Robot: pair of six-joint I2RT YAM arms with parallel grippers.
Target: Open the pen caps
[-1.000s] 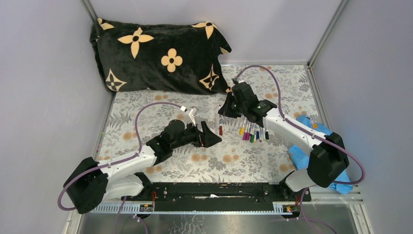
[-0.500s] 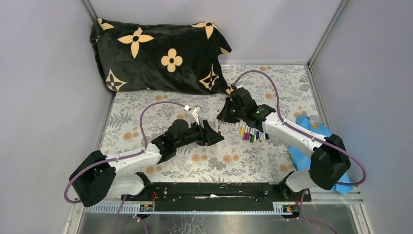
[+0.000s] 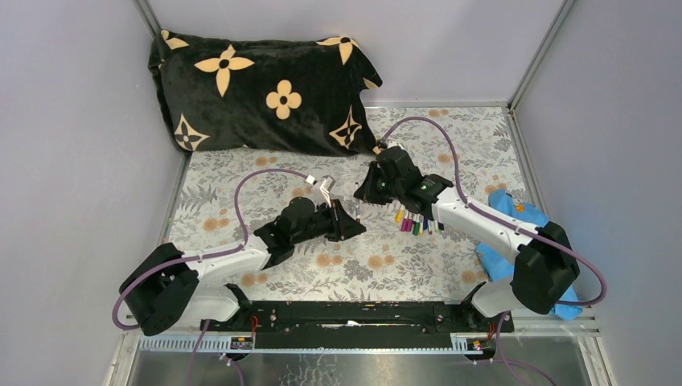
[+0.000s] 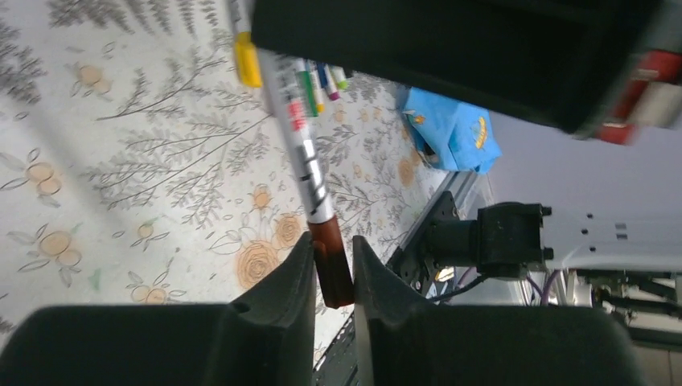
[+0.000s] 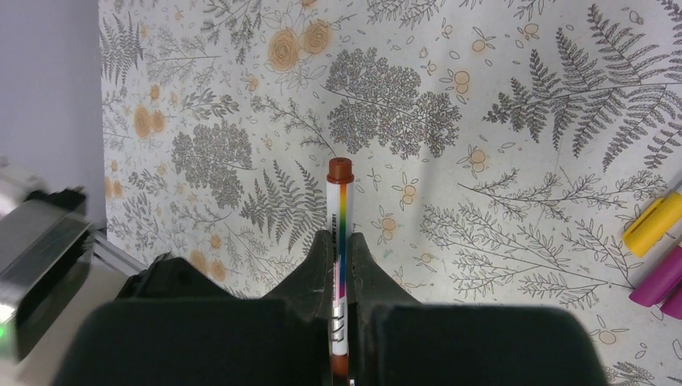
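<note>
My right gripper (image 3: 363, 193) (image 5: 341, 241) is shut on a white pen (image 5: 340, 211) with a rainbow stripe, held along its fingers above the flowered cloth. The pen's brown end (image 5: 341, 169) pokes out past the fingertips. In the left wrist view the same pen (image 4: 301, 149) slants down to a brown pen cap (image 4: 334, 277). My left gripper (image 3: 358, 221) (image 4: 332, 241) has its jaws pressed on that cap from both sides. The other pens (image 3: 417, 221) lie in a row on the cloth, their coloured caps on, to the right of both grippers.
A black pillow (image 3: 257, 88) with tan flowers fills the back left. A blue cloth (image 3: 500, 241) (image 4: 450, 133) lies at the right edge under the right arm. Yellow (image 5: 651, 225) and magenta (image 5: 661, 281) pens lie right of the right gripper. Grey walls close in the sides.
My left gripper has slid right to the held pen and closed from wide open onto its brown cap. The right gripper has shifted slightly down and left with the pen.
</note>
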